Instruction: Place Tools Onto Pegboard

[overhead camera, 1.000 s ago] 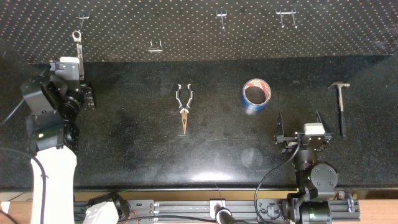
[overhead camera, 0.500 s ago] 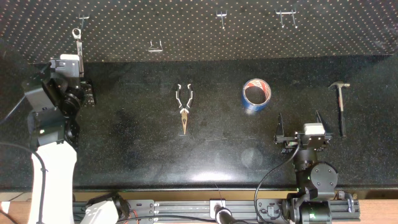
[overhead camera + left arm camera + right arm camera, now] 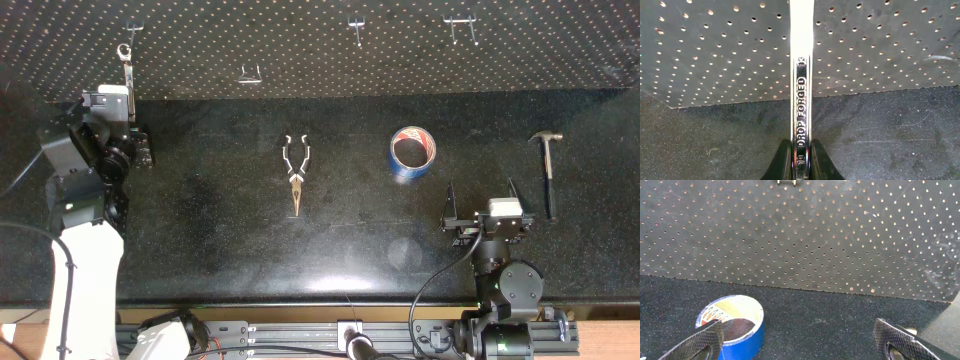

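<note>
**Inspector:** What was the largest thing in the scene?

**Onlooker:** The pegboard (image 3: 300,40) rose behind the dark worktop (image 3: 220,230). The left arm stood close against the board. The right arm sat well back, and the right gripper (image 3: 481,200) was spread wide and empty beside the tape roll (image 3: 412,153).

**Inspector:** Were any tools loose?

**Onlooker:** The tape roll, the pliers (image 3: 296,170) and the hammer (image 3: 547,170) lay on the worktop, well apart from one another.

**Inspector:** And the left gripper?

**Onlooker:** The left gripper (image 3: 801,159) was clamped on the lower shank of the wrench (image 3: 801,100). The wrench's long axis ran straight out from the fingers and up the board face, ring end leading.

**Inspector:** What was the target?

**Onlooker:** A small hook (image 3: 131,30) at the board's left, just beyond the ring end and nearly in line with the shank. I judged that the next move called for a short advance along that axis. I could not tell whether the ring touched the board.
</note>
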Tool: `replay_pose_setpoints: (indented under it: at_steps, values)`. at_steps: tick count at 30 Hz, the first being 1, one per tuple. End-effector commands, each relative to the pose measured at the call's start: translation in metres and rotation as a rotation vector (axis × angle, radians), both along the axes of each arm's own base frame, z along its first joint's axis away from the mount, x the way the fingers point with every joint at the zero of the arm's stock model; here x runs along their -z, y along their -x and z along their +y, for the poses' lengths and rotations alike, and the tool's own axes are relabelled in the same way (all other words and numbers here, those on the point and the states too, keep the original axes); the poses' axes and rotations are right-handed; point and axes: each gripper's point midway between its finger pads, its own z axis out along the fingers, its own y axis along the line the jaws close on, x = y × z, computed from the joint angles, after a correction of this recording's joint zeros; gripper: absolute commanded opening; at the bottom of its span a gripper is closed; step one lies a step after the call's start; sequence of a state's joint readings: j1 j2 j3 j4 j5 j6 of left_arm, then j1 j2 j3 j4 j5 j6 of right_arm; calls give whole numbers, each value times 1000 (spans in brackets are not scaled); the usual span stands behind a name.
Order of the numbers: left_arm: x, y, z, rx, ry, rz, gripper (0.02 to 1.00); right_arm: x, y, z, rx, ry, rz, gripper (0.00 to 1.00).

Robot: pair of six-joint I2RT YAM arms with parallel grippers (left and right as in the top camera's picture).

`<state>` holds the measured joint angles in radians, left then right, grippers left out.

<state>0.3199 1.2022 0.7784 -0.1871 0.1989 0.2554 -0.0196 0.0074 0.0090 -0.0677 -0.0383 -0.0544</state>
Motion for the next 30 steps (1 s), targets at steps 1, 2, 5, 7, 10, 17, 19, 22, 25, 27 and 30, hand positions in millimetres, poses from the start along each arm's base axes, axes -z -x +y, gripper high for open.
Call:
replay_pose_setpoints:
  at_steps: [1, 2, 5, 7, 10, 17, 19, 22, 25, 27, 30]
  values:
    - [-25, 16, 3, -47, -27, -43, 29, 2, 0, -2, 8, 3, 1, 976]
    - [-25, 21, 4, -60, -32, -30, 27, 2, 0, -2, 8, 3, 1, 974]
    - [-23, 28, 2, -62, -27, -10, 29, 2, 0, -2, 8, 3, 1, 974]
    - [-24, 30, 1, -61, -27, -10, 29, 2, 0, -2, 8, 3, 1, 976]
    - [-28, 31, 0, -59, -28, -20, 29, 2, 0, -2, 9, 3, 1, 974]
    - [-34, 33, -1, -53, -29, -38, 29, 2, 0, -2, 8, 3, 1, 974]
    - [-38, 34, -2, -64, -17, -53, 29, 2, 0, -2, 8, 3, 1, 974]
    - [-42, 35, -8, -40, 2, -69, 27, 2, 0, -2, 8, 3, 1, 976]
    - [-42, 35, -14, -14, 19, -66, 29, 2, 0, -2, 8, 3, 1, 974]
    - [-39, 37, -14, -14, 23, -53, 29, 2, 0, -2, 8, 3, 1, 974]
    - [-36, 38, -16, -10, 29, -44, 27, 2, 0, -2, 8, 3, 1, 974]
